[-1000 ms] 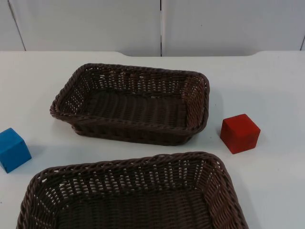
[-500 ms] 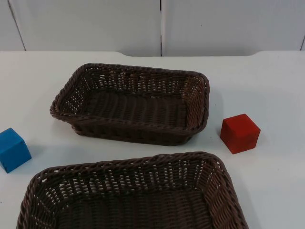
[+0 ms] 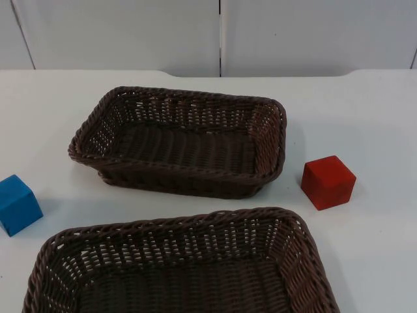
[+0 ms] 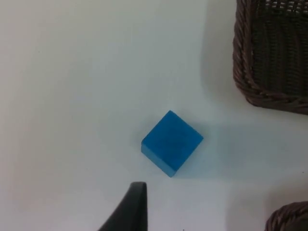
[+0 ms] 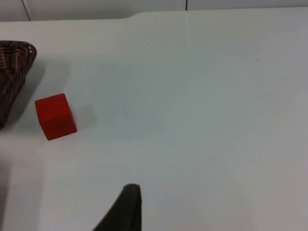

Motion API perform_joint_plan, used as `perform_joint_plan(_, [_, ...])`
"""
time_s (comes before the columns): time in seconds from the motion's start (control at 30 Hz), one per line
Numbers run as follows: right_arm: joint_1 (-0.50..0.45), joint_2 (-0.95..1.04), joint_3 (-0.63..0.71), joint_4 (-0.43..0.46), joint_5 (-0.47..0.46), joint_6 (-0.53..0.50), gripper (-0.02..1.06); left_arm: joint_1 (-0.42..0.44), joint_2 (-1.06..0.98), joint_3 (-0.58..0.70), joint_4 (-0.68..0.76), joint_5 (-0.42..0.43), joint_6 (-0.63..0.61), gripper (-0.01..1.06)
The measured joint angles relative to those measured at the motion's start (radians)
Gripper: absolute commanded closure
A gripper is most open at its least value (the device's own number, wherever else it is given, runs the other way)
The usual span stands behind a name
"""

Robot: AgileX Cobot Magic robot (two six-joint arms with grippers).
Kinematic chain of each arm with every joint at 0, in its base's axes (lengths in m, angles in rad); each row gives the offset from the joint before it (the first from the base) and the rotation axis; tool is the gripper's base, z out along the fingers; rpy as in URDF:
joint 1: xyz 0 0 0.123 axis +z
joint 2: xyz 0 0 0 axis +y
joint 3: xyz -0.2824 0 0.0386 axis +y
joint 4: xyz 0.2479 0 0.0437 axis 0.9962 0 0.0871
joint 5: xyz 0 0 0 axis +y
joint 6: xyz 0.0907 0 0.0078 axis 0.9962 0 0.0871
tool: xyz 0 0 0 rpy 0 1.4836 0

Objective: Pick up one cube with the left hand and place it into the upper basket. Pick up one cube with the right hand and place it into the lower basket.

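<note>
The white counter point(image 3: 365, 111) carries two brown wicker baskets: the lower basket point(image 3: 182, 225) at 6 o'clock in the top view and the upper basket point(image 3: 179, 98) near the centre, close but apart. The red cube point(image 3: 328, 182) sits on the counter at 3 o'clock, just beside the upper basket's right end, and the blue cube point(image 3: 17, 204) at 9 o'clock. The left gripper point(image 4: 126, 211) hangs above the blue cube and the right gripper point(image 5: 122, 209) well apart from the red cube; I cannot tell whether either one's jaws are apart or together.
</note>
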Motion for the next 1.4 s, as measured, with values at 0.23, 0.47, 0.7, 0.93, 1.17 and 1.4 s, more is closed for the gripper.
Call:
perform_joint_plan(0.23, [0.000, 0.000, 0.000, 0.000, 0.000, -0.002, -0.01, 0.000, 0.116, -0.063, -0.048, -0.017, 0.004, 0.00])
perform_joint_plan(0.47, [0.000, 0.000, 0.000, 0.000, 0.000, -0.004, -0.01, 0.000, 0.229, -0.074, -0.078, -0.058, 0.004, 0.00])
perform_joint_plan(0.7, [0.000, 0.000, 0.000, 0.000, 0.000, -0.005, -0.01, 0.000, 0.328, -0.080, -0.104, -0.090, 0.004, 0.02])
perform_joint_plan(0.93, [0.000, 0.000, 0.000, 0.002, 0.000, -0.008, -0.01, 0.000, 0.400, -0.081, -0.194, -0.167, -0.026, 0.04])
perform_joint_plan(1.17, [0.000, 0.000, 0.000, 0.002, 0.000, -0.008, -0.01, 0.000, 0.431, -0.081, -0.298, -0.212, -0.033, 0.04])
perform_joint_plan(1.4, [0.000, 0.000, 0.000, 0.002, 0.000, -0.008, -0.01, 0.000, 0.486, -0.081, -0.346, -0.221, -0.077, 0.04])
